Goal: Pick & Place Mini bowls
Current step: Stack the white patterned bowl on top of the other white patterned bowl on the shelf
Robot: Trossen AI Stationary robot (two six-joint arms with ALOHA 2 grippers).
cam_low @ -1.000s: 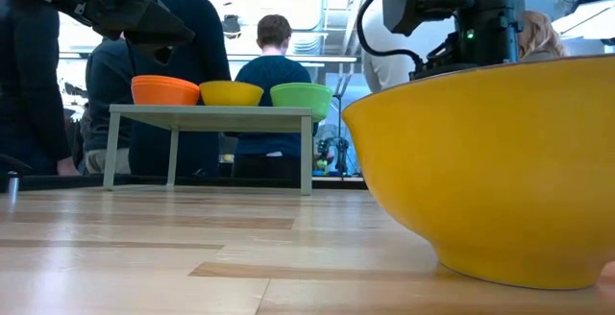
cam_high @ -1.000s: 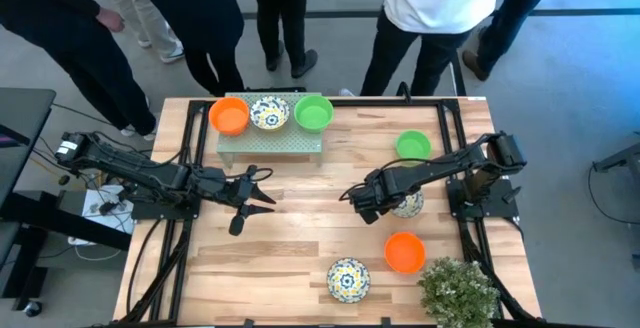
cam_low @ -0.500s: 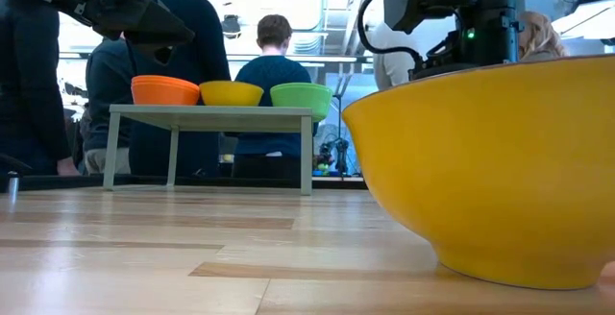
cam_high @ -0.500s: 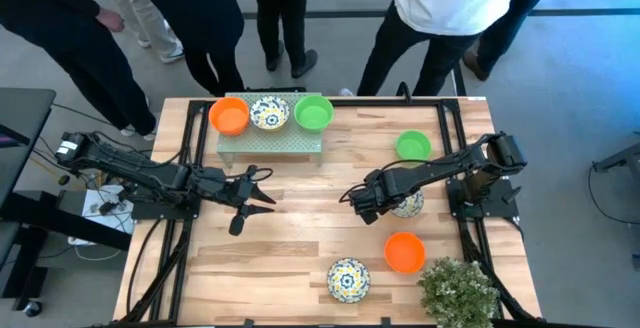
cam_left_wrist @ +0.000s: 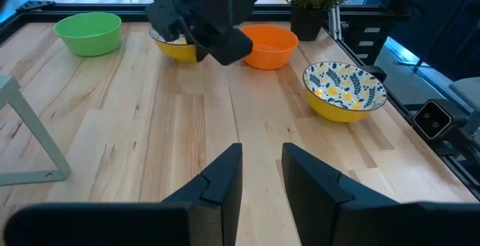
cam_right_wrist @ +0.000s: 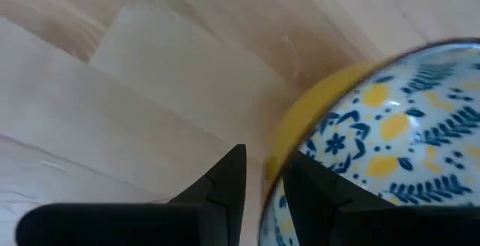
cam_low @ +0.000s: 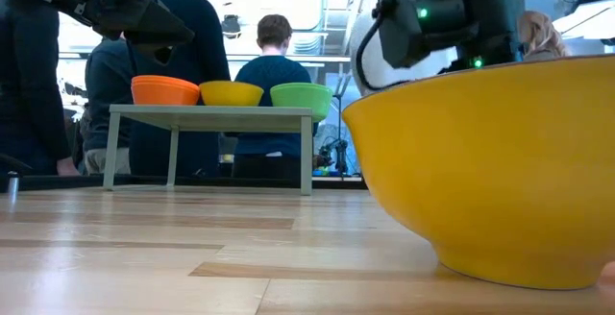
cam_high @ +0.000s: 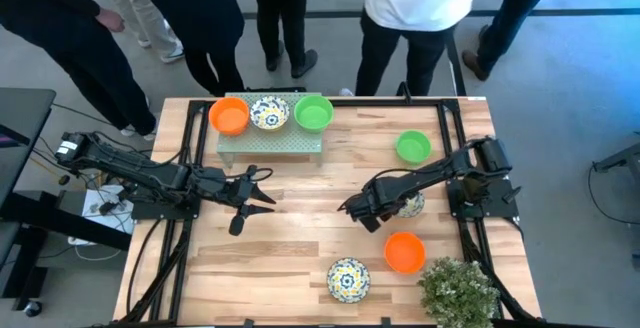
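A white floral mini bowl (cam_high: 412,205) with a yellow outside sits right of the table's middle. My right gripper (cam_high: 380,210) is over its left rim, with the fingers still part open around that rim in the right wrist view (cam_right_wrist: 264,167). My left gripper (cam_high: 258,200) hovers at the middle left, slightly open and empty (cam_left_wrist: 262,152). Three mini bowls rest on a small stand (cam_high: 270,140) at the far side: orange (cam_high: 229,116), floral (cam_high: 268,113) and green (cam_high: 313,112). On the table stand a green bowl (cam_high: 412,147), an orange bowl (cam_high: 404,252) and a floral bowl (cam_high: 348,278). My right gripper has the floral bowl's rim (cam_right_wrist: 276,163) on the bowl's left side between its two fingers. One finger (cam_right_wrist: 319,190) is inside the bowl and the other (cam_right_wrist: 221,182) is outside the yellow wall. The fingers come from above, pointing down. I cannot tell whether the bowl is lifted.
A bushy green plant (cam_high: 457,290) stands at the near right corner, beside the orange bowl. People stand beyond the far edge. The floral bowl near the front edge fills the low view (cam_low: 480,161). Bare wood lies between the two grippers.
My right gripper has gone down a little and slightly toward the table's near left, at the floral bowl's left rim. The bowls stay where they were.
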